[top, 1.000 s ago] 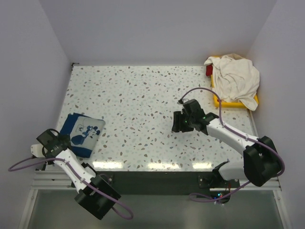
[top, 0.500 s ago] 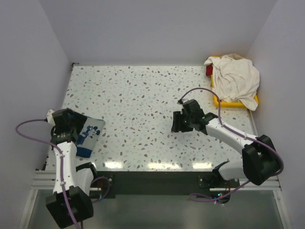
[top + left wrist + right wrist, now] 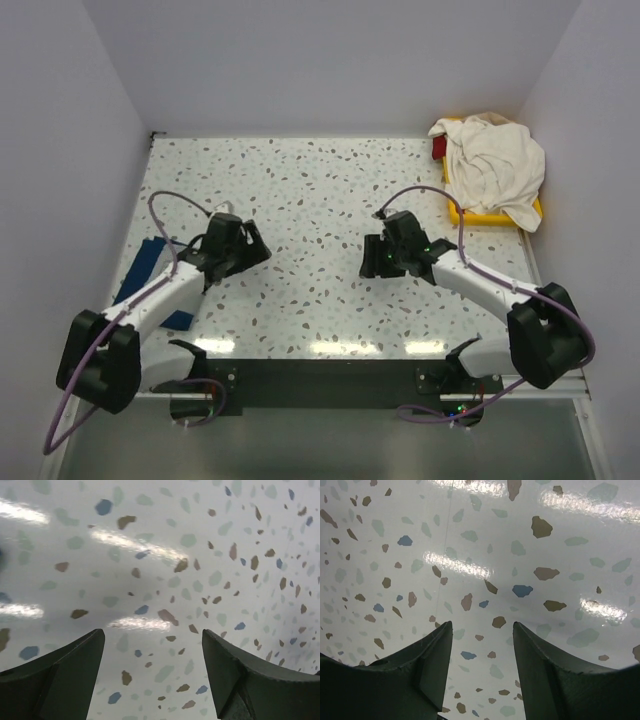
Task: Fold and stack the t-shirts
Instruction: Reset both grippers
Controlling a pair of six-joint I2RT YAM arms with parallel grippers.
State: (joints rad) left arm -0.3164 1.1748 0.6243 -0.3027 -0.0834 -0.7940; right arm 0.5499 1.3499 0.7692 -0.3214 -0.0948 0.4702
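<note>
My left arm (image 3: 165,292) covers part of the navy t-shirt (image 3: 146,267); the cream t-shirt (image 3: 493,165) hides much of the yellow tray (image 3: 485,217).

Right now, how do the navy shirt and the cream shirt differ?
Colour: the navy shirt is dark blue, the cream shirt off-white.
Pose: the navy shirt lies flat; the cream shirt is a crumpled heap.
Place: the navy shirt is on the table, near left, partly hidden by the left arm; the cream shirt fills the yellow tray, far right, spilling over its rim.
Shared: both are cloth, neither gripped.
</note>
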